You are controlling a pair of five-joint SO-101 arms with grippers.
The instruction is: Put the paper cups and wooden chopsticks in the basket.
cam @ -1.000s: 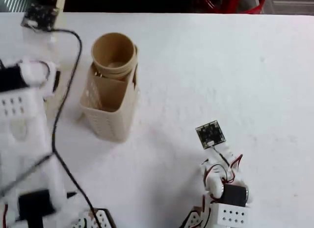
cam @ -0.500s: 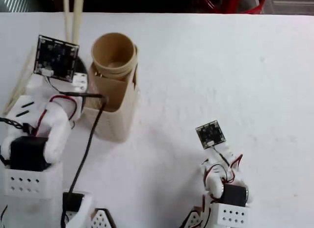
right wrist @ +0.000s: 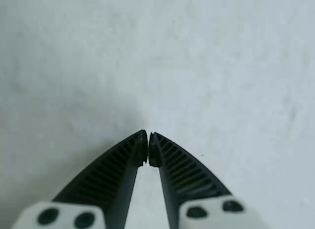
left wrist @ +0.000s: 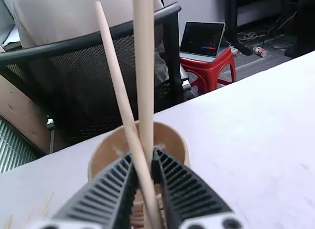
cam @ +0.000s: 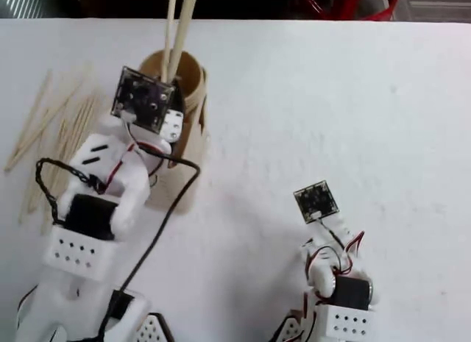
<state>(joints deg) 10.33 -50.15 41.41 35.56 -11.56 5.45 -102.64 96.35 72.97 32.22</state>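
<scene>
Left gripper: the left gripper (left wrist: 142, 157) is clamped on two chopsticks (left wrist: 143, 66), its ribbed fingers (left wrist: 183, 189) pressing them from either side, directly above the cups (left wrist: 108, 150).

Held chopsticks: one stands near upright and the thinner one (left wrist: 114, 76) leans across it, so the two cross just above the fingertips. In the high view they rise past the table's far edge (cam: 180, 26).

Cups: tan paper cups (cam: 193, 73), nested one in another, stand at the far end of the basket (cam: 190, 147). The left arm (cam: 99, 202) covers most of the basket.

Loose chopsticks: a scatter of thin wooden sticks (cam: 55, 129) lies flat on the table (cam: 331, 99), out beside the left arm and just to the left of the basket.

Right gripper: the right gripper (right wrist: 147, 143) has its fingertips together with nothing between them, pointed down at bare white tabletop. The right arm (cam: 338, 290) sits at the near edge, well apart from the basket.

Background: a black mesh chair (left wrist: 88, 66) and a red stool (left wrist: 209, 66) stand beyond the table.
</scene>
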